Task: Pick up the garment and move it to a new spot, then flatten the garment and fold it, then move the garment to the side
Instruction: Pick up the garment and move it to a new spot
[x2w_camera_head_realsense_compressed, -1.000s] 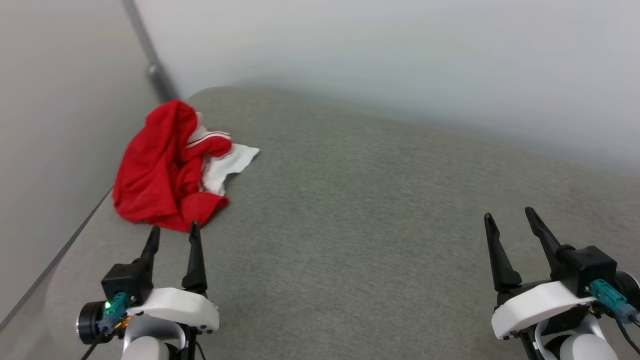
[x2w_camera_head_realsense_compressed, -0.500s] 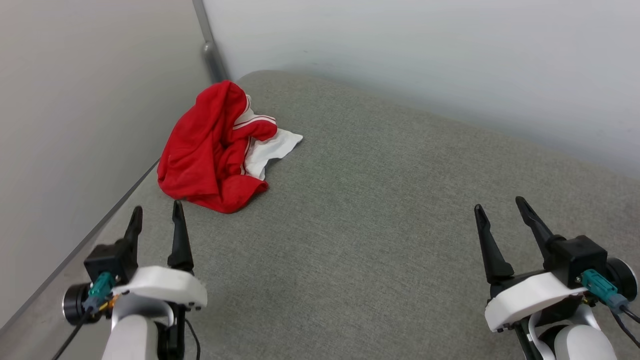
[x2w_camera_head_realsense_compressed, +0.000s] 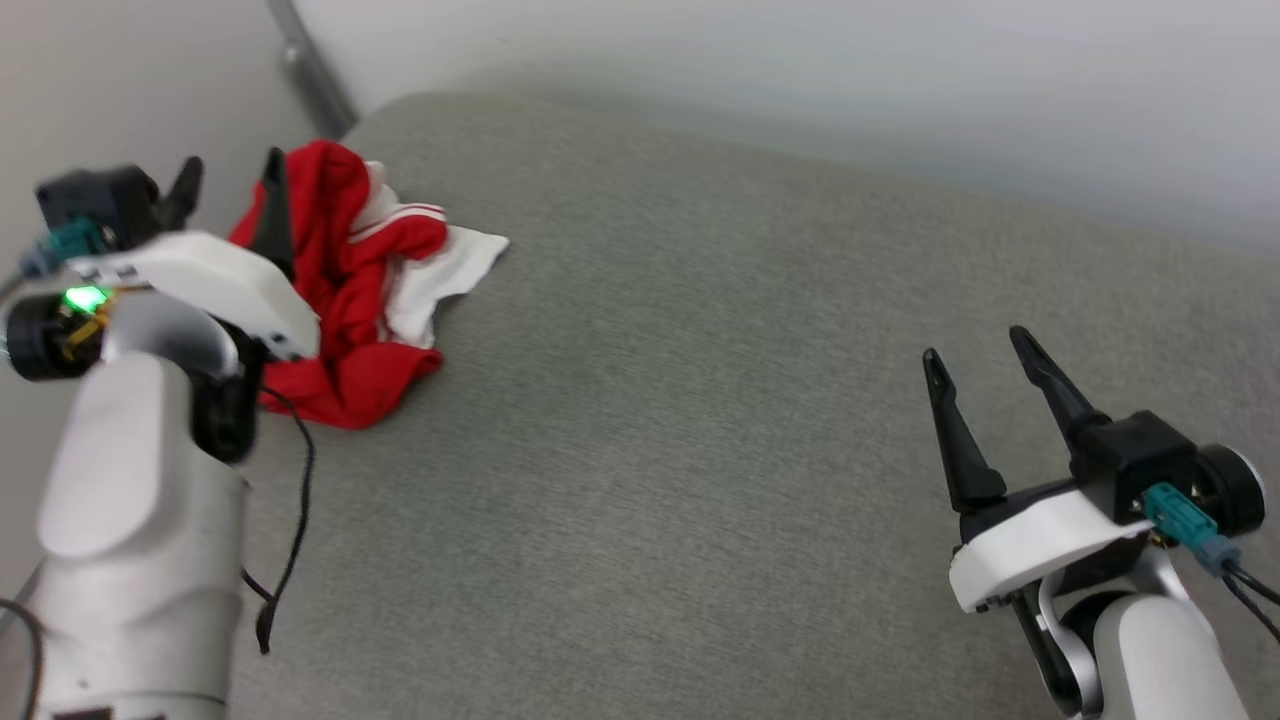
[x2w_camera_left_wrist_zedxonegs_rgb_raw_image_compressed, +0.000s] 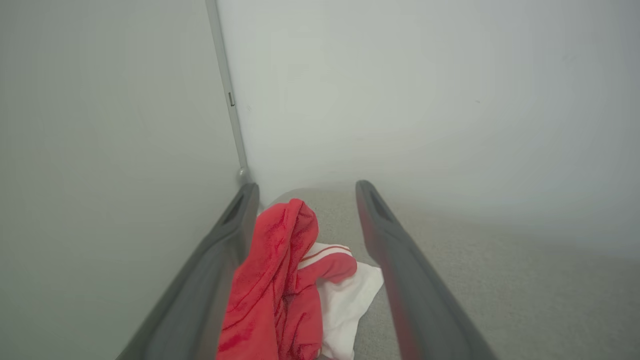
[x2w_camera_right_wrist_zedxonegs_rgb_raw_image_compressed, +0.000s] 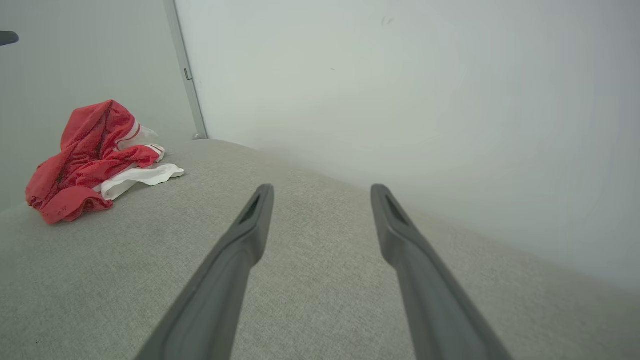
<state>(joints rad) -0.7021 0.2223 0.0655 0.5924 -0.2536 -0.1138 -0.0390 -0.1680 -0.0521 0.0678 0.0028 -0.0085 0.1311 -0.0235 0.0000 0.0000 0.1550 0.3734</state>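
A: Red jersey knit, the garment (x2w_camera_head_realsense_compressed: 360, 290) looks soft, light and limp. It lies heaped on the grey woven pad (x2w_camera_head_realsense_compressed: 700, 420), just in front of the post (x2w_camera_head_realsense_compressed: 312, 72).
B: Where to grab?
A: I'd pinch the raised red ridge nearest the post. The left gripper (x2w_camera_head_realsense_compressed: 232, 162) hangs there, fingers wide. The right gripper (x2w_camera_head_realsense_compressed: 976, 344), far from the post, is wide too and empty.

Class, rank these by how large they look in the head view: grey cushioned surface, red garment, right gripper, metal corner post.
1. grey cushioned surface
2-3. red garment and right gripper look alike; the gripper is nearer the camera, so I leave them unranked.
4. metal corner post
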